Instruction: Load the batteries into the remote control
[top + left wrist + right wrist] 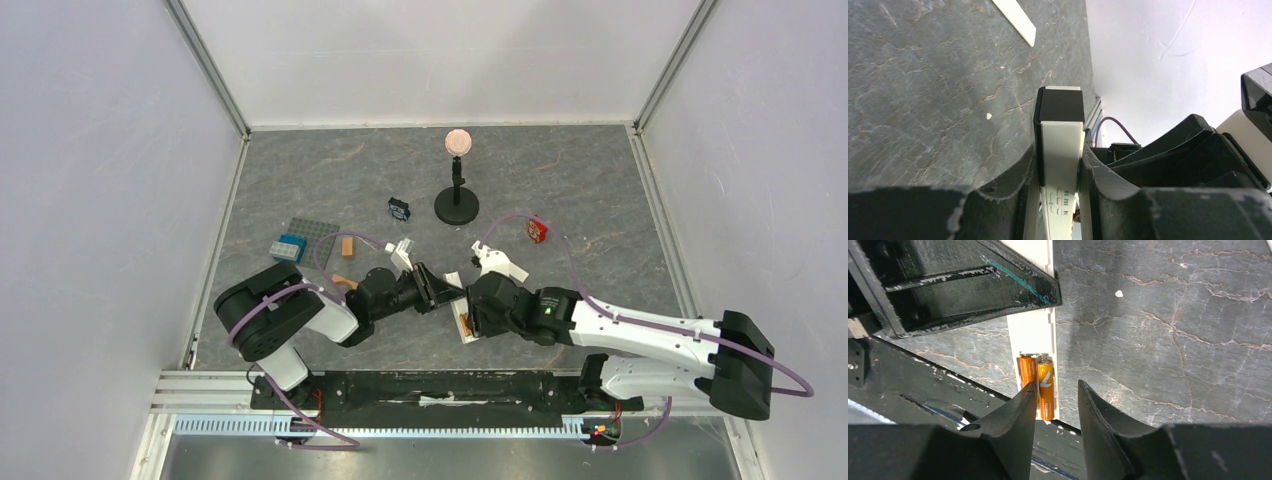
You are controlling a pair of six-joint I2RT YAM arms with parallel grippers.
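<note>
My left gripper point(437, 290) is shut on the long white remote control point(1060, 145), whose black end panel point(1060, 105) points toward the wrist camera. In the right wrist view the remote point(1030, 332) lies back-up with its compartment open. Two orange batteries point(1046, 387) sit side by side in it; they also show in the top view point(465, 322). My right gripper point(1057, 390) is open and empty just above the batteries, its left fingertip point(1023, 400) over the left battery point(1027, 370). It sits right beside the left gripper in the top view point(478, 310).
A flat white strip point(1015, 20) lies on the slate table beyond the remote. Farther back stand a black stand with a pink disc point(456, 190), a small red object point(537, 230), a blue object point(400, 209), a grey baseplate point(312, 232) with a blue brick point(287, 247), and an orange block point(348, 245).
</note>
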